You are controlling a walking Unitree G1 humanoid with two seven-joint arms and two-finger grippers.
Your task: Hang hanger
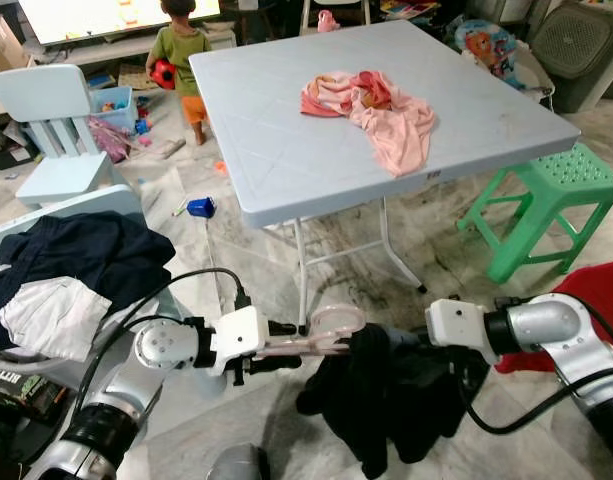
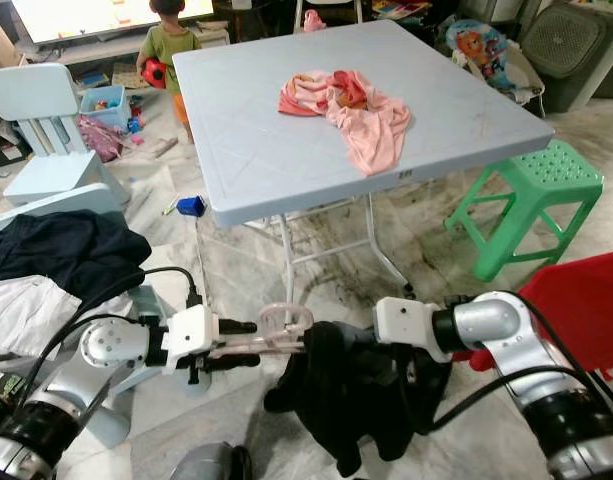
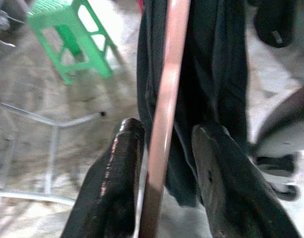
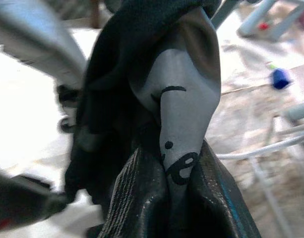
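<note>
marbled floor point(image 1: 436, 240), slim pink hanger point(image 1: 321, 335)

The pale pink plastic hanger point(image 1: 316, 338) carries a black garment point(image 1: 386, 395) whose fabric shows a grey patch with black markings point(image 4: 184, 114) in the right wrist view. Both arms are silver and white, each pincer black — the left pincer point(image 3: 161, 188) glossy, the right pincer point(image 4: 176, 198) ribbed. The square light blue-grey tabletop point(image 1: 286, 140) bears a pink and coral crumpled cloth point(image 1: 371, 110). Nearby stand a bright green plastic stool point(image 1: 546, 200) and a pale blue small chair point(image 1: 56, 130) — beside them, a heap of navy and white clothes point(image 1: 66, 275).
</note>
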